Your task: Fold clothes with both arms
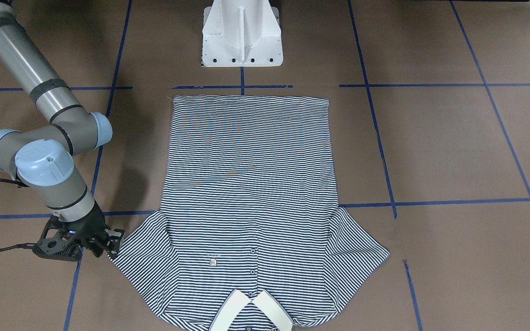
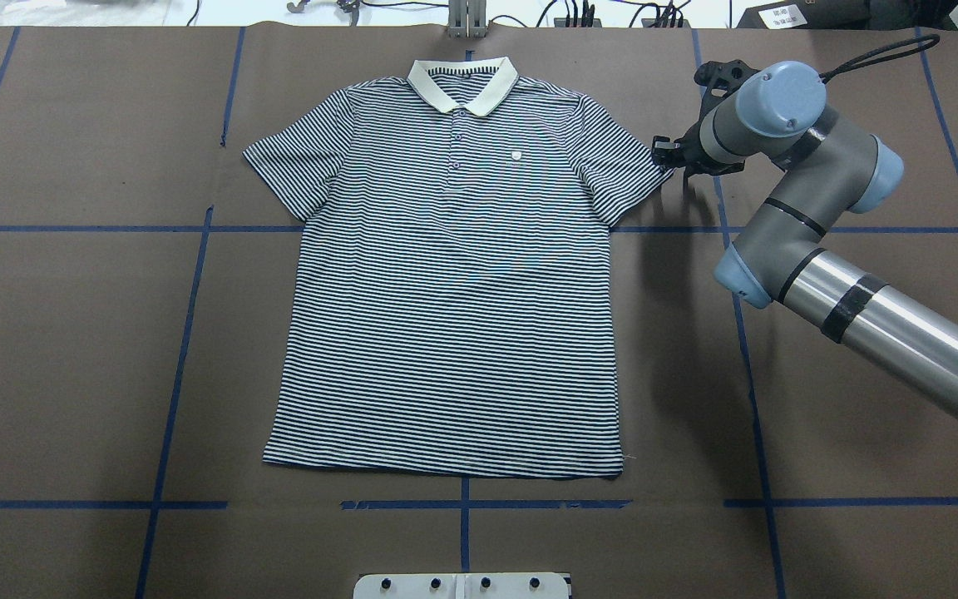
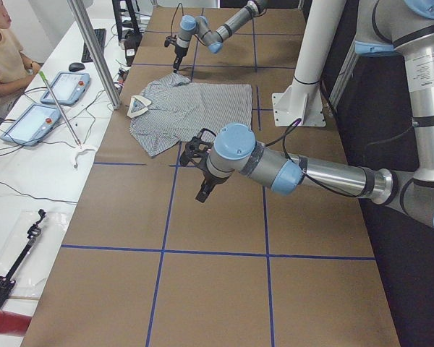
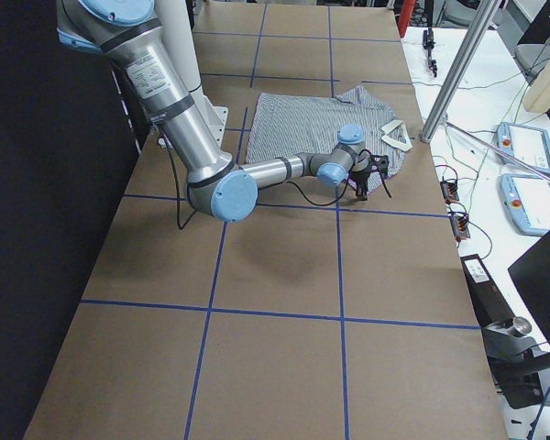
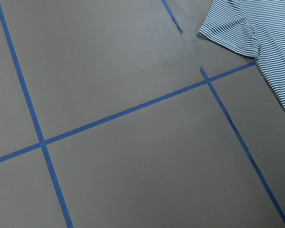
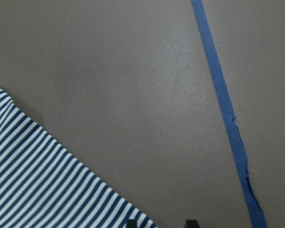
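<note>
The shirt [image 2: 454, 291] lies flat, face up, mid-tabletop [image 2: 71, 349], ready for folding, so the right pincer [image 1: 114, 244] sits low, jaws parted, at one sleeve [image 1: 138, 248] tip to grab it, while the left pincer [image 3: 203, 186] hangs well apart, and it is wide open.

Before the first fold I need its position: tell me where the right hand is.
In the overhead view the right hand is on the right side, at the outer tip of the polo shirt's sleeve, towards the collar end.
</note>
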